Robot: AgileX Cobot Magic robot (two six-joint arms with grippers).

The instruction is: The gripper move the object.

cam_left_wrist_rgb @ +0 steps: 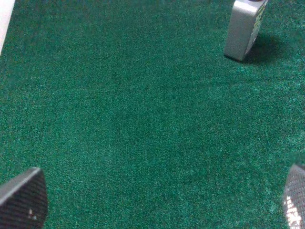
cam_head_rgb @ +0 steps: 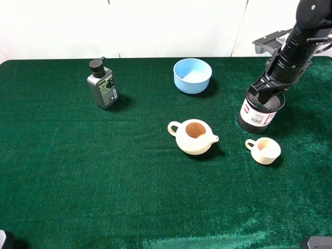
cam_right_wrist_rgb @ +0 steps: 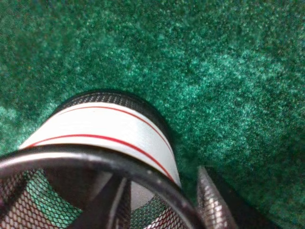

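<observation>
The black wire-mesh pen cup (cam_head_rgb: 258, 111) with a white and red barcode label stands at the right of the green table, leaning a little. My right gripper (cam_head_rgb: 268, 93) is opening to let go of its rim. In the right wrist view one finger is inside the pen cup (cam_right_wrist_rgb: 109, 129) and the other finger (cam_right_wrist_rgb: 212, 202) is outside its wall, opening around the rim. My left gripper (cam_left_wrist_rgb: 162, 202) is open and empty over bare cloth; only its fingertips (cam_left_wrist_rgb: 21, 198) show.
A cream teapot (cam_head_rgb: 193, 136) sits mid-table and a cream cup (cam_head_rgb: 264, 150) just in front of the pen cup. A blue bowl (cam_head_rgb: 192, 75) is behind. A grey pump bottle (cam_head_rgb: 102, 85) stands at the left, also in the left wrist view (cam_left_wrist_rgb: 244, 26).
</observation>
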